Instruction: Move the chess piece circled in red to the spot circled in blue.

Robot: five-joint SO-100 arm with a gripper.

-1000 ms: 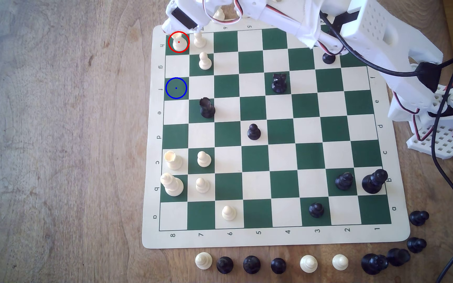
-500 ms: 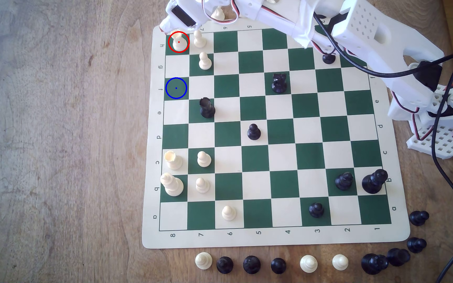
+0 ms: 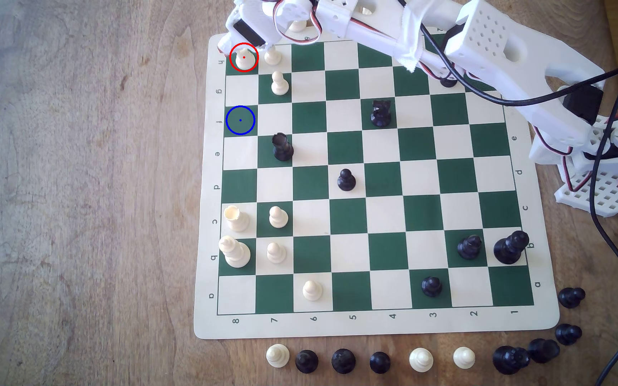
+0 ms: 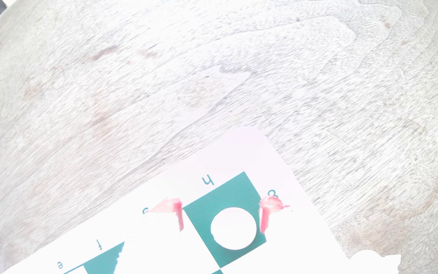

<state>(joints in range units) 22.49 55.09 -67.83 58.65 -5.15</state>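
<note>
at the far corner of the green-and-cream vinyl chessboard, on the exterior view's left, the white printed gripper has sunk lower over the last second and now hangs right over the cream-white plastic rook with the wide round base, hiding its notched top. the rook has not budged; it stands upright on the red-ringed dark green square, h8 by the printed letters. in the wrist view the rook shows as a washed-out white disc on its green square, with the two pink-tipped fingertips standing spread on either side of it, a gap of green between each tip and the piece, so nothing is pinched yet. to me that means the reach is nearly done and the squeeze comes next. the cream ball-headed pawn just beside the rook looks like the thing to watch as the jaws close. the blue-ringed dark green square, two squares nearer along the same edge, sits bare.
</note>
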